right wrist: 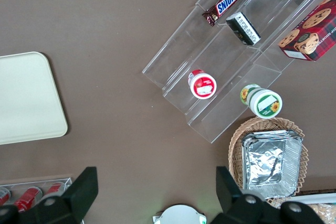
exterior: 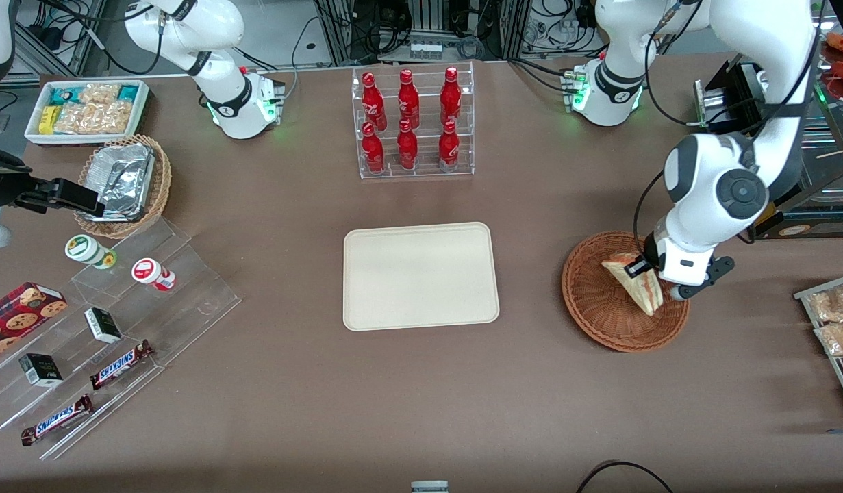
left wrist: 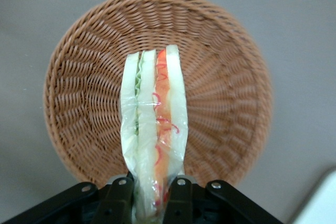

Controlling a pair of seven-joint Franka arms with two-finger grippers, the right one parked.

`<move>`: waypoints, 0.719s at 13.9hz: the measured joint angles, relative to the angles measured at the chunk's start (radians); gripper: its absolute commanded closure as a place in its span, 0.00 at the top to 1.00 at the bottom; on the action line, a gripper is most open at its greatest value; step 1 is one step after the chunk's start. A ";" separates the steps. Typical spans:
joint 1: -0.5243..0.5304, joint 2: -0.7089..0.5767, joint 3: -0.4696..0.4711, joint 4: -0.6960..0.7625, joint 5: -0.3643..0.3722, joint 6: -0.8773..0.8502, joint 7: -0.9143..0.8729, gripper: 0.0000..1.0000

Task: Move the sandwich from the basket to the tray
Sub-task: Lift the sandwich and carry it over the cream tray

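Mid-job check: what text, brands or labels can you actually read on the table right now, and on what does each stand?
"SNICKERS": on two candy bars lying on the clear stepped stand.
Red bottles: white script, too small to read.
Cookie box, small dark boxes, two lidded cups: print unreadable.
The sandwich, held by the gripper above the basket, and the tray show no text.
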 measured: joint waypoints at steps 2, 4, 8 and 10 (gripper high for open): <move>-0.050 -0.002 -0.005 0.124 0.000 -0.127 0.000 0.00; -0.109 0.015 -0.010 0.234 0.000 -0.224 0.000 0.00; -0.244 0.081 -0.014 0.359 -0.001 -0.262 -0.008 0.00; -0.318 0.127 -0.016 0.391 -0.001 -0.262 -0.020 0.00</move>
